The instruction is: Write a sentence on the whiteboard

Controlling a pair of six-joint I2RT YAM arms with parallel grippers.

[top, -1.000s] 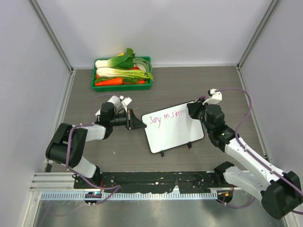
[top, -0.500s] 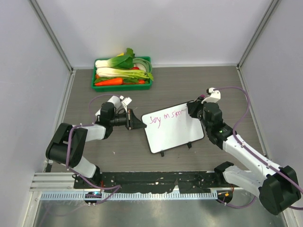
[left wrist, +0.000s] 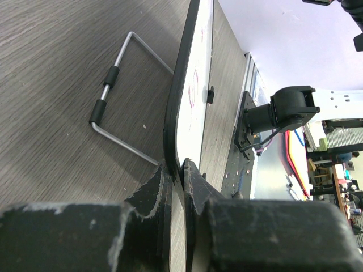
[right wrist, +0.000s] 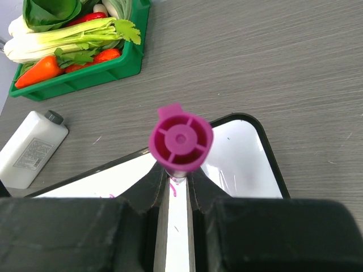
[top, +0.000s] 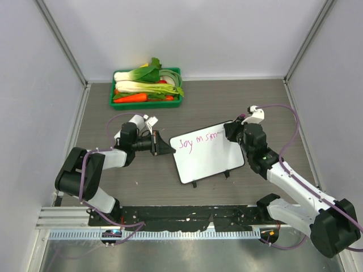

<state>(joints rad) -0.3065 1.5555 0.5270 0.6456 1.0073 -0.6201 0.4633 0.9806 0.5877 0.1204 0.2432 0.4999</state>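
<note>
between the fingers of the right gripper point(right wrist: 177, 186) sits a magenta marker point(right wrist: 181, 139). its butt end faces the wrist camera and its tip points down at the whiteboard point(top: 207, 156) directly beneath. the jaws are closed almost fully on the barrel. the sentence point(top: 198, 140) runs in thin pink script along the board's far edge, from the side of the left gripper point(left wrist: 174, 169) across to the right gripper's tip, where a small pink stroke shows just under the marker. the left gripper is pinched nearly shut on the board's thin dark edge, at the end away from the marker. behind the board, on that gripper's side, a wire stand point(left wrist: 113, 107) rests on the table point(left wrist: 57, 68), so we take it that the board is propped at a tilt.

we judge that the writing is partway done and that this line has almost reached the corner beside the right gripper. to do the step well, we should press the tip only lightly, since a propped board may rock or slide under a hard push, and we should hold the left clamp firm while each stroke is drawn. strokes should be short, with the tip lifted clear between letters. the next word probably belongs on a fresh line, on the blank white area toward the right gripper's own wrist. whether the tip is touching the surface at this instant we cannot tell.
</note>
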